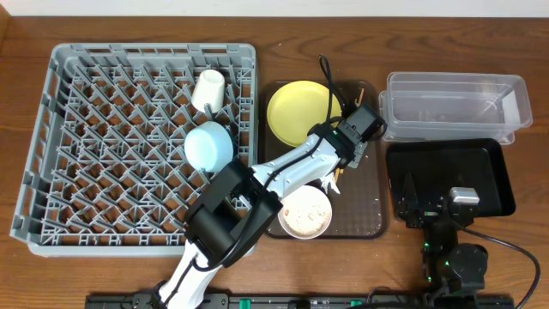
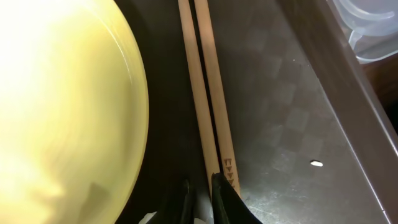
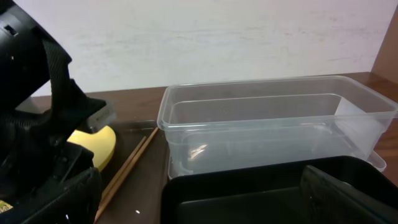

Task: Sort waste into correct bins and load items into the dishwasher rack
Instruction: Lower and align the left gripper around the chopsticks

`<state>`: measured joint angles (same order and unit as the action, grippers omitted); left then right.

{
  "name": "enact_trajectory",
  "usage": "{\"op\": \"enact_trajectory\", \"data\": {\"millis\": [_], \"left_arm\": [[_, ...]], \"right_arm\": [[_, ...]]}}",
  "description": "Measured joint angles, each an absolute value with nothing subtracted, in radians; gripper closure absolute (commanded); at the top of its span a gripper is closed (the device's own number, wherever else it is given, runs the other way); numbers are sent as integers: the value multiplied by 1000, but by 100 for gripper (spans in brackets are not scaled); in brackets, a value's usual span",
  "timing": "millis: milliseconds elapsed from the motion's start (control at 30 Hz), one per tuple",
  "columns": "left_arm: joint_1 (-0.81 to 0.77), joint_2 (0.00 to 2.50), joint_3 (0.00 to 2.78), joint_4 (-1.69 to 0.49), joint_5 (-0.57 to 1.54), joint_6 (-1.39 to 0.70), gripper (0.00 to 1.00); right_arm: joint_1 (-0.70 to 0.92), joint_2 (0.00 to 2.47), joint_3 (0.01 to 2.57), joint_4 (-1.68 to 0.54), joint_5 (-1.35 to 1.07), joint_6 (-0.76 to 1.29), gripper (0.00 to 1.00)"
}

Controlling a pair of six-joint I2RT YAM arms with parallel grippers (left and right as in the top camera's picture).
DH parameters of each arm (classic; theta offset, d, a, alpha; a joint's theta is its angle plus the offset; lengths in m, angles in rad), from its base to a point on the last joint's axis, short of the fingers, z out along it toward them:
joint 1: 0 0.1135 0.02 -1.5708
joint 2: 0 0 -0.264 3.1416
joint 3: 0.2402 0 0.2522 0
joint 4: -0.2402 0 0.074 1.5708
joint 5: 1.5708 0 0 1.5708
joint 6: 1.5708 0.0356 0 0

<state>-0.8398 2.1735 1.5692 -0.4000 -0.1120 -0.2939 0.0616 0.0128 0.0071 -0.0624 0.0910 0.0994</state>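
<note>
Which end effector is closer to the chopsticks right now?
Left. The left end effector sits at one end of the chopsticks on the brown tray, beside the yellow plate. The right end effector is over the black tray, apart from them.

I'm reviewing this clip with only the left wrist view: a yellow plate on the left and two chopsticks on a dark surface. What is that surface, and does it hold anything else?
Observer: It is the brown serving tray. Besides the yellow plate and chopsticks, it holds a small white bowl with pale crumbs inside, at the end nearest the robot.
Operator: Is anything loaded in the rack yet?
Observer: Yes. The grey rack, left of the serving tray, holds a cream cup and a light blue bowl.
Operator: Where are the bins?
Observer: Right of the serving tray: the clear tub sits farther back, and the black tray is in front of it.
</note>
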Motion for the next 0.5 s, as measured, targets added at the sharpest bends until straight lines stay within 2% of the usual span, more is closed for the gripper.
{"op": "enact_trajectory", "data": {"millis": [500], "left_arm": [[-840, 2199, 1568, -390, -112, -304, 85]], "right_arm": [[62, 13, 7, -62, 91, 99, 1]]}}
